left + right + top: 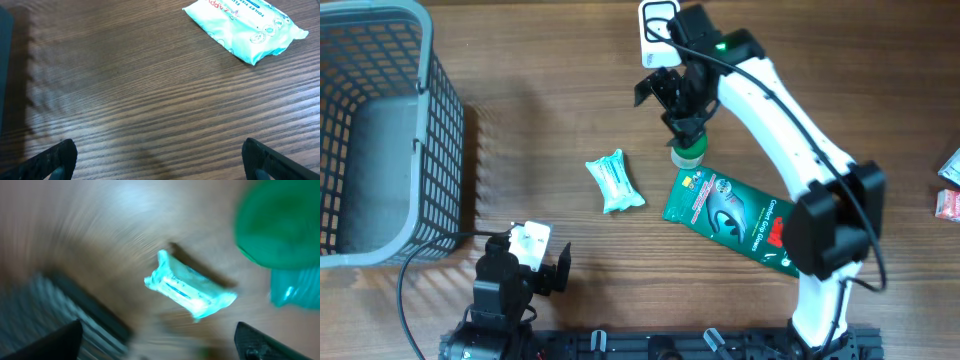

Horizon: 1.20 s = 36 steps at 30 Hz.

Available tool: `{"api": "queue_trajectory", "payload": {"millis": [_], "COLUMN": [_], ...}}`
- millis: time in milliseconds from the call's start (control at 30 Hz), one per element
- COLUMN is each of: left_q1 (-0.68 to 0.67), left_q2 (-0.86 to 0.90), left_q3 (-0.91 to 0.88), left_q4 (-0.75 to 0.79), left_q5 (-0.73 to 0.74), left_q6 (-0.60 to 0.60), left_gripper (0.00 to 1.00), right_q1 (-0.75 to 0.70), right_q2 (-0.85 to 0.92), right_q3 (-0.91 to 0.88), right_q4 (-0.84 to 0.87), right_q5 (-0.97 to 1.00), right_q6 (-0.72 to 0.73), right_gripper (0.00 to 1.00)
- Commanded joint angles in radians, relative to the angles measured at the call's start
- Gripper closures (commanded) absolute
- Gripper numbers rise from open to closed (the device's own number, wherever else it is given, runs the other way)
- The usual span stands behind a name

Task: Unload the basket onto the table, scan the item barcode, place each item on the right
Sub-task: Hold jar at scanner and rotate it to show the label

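A small item with a green cap stands on the wooden table next to a dark green glove packet. My right gripper hangs just above and behind the capped item, open and holding nothing. Its wrist view is motion-blurred: the green cap sits at the top right, and nothing lies between the open jaws. A pale turquoise tissue packet lies left of the glove packet. My left gripper rests open and empty at the table's front.
A grey wire basket fills the left side, its wall blurred in the right wrist view. A white boxy device with a black cable sits at the back behind the right arm. Small packets lie at the right edge.
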Motion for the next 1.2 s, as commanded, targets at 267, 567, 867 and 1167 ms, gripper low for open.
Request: {"api": "queue_trajectory", "payload": {"millis": [267, 567, 867, 1167], "left_q1": [-0.003, -0.003, -0.003, -0.003], "left_q2": [-0.005, -0.005, -0.005, -0.005], "left_q3": [-0.002, -0.002, -0.002, -0.002], "left_q4": [0.000, 0.000, 0.000, 0.000], "left_q5": [0.005, 0.005, 0.005, 0.005], "left_q6": [-0.009, -0.009, -0.009, -0.009], "left_gripper": [0.00, 0.00, 0.00, 0.00], "right_q1": [0.001, 0.003, 0.003, 0.005], "right_q2": [0.051, 0.173, 0.173, 0.166], "right_q3": [-0.023, -0.018, 0.030, 0.039], "right_q4": [-0.150, -0.117, -0.126, -0.042], "right_q5": [0.437, 0.436, 0.292, 0.239], "right_q6": [-1.512, -1.383, -0.649, 0.291], "right_gripper": [0.00, 0.25, 0.27, 0.00]}}
